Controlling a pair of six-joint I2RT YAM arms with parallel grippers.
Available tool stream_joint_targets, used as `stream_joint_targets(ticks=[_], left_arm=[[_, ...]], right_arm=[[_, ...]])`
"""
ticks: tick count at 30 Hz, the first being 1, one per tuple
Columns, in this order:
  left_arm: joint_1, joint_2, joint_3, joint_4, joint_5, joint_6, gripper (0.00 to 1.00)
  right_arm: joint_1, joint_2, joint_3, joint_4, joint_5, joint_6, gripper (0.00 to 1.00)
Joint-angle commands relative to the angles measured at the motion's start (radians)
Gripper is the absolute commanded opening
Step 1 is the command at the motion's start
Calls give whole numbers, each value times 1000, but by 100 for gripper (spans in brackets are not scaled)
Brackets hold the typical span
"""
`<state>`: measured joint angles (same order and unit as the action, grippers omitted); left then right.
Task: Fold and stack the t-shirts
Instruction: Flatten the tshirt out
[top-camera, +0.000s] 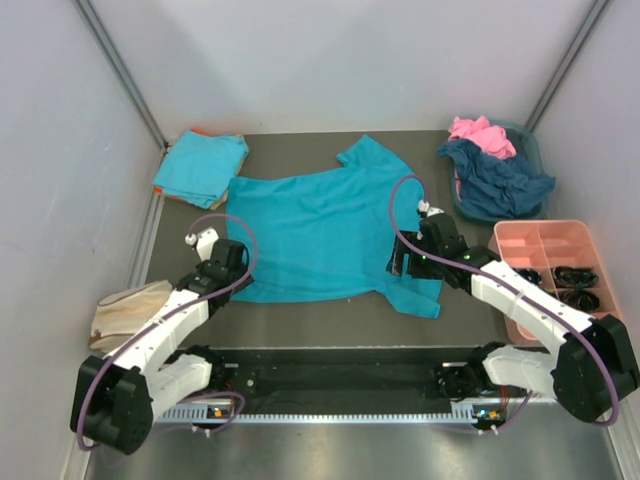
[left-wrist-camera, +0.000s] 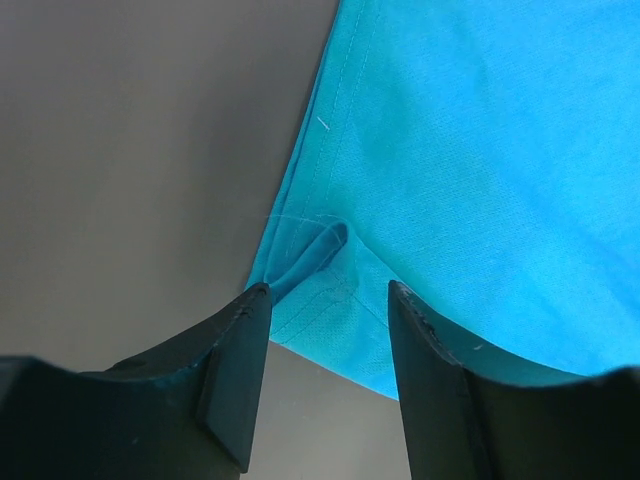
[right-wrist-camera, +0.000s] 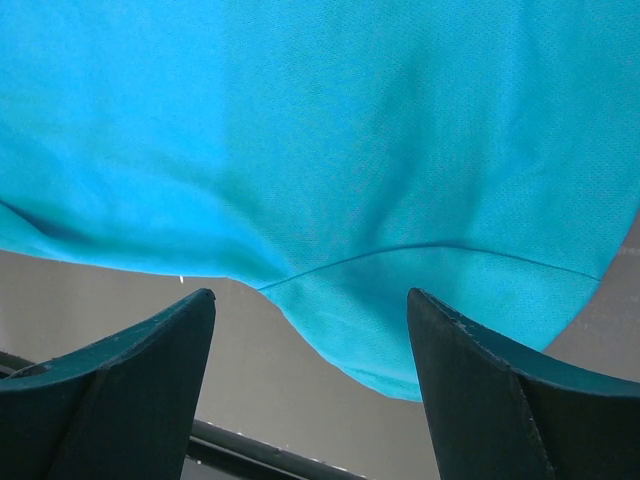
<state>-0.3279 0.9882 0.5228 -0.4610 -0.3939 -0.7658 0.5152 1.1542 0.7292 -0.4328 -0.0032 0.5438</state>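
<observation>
We find the teal t-shirt (top-camera: 320, 235) spread flat at the centre of the table (top-camera: 300, 320), right beside the folded teal stack (top-camera: 200, 167) at the far-left corner, which we judge to be its destination once folded. The left gripper (left-wrist-camera: 330, 300) stands with fingers parted astride the bunched near-left hem corner, and the right gripper (right-wrist-camera: 310, 310) is likewise spread over the near-right sleeve seam, neither clamped on cloth. We judge both are posted along the near edge to pinch it together for the first fold.
</observation>
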Motion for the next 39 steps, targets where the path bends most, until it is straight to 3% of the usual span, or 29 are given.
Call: stream_joint_targets(ticks=[1, 23, 32, 39], left_arm=[[-3, 46, -6, 68, -14, -7, 54], [-3, 170, 9, 156, -6, 22, 45], [-3, 127, 39, 88, 7, 25, 2], [-5, -8, 49, -34, 50, 23, 0]], right_arm=[[9, -4, 42, 23, -4, -21, 78], [11, -27, 27, 9, 0, -18, 79], [11, -22, 18, 25, 0, -15, 79], [9, 2, 16, 54, -21, -8, 79]])
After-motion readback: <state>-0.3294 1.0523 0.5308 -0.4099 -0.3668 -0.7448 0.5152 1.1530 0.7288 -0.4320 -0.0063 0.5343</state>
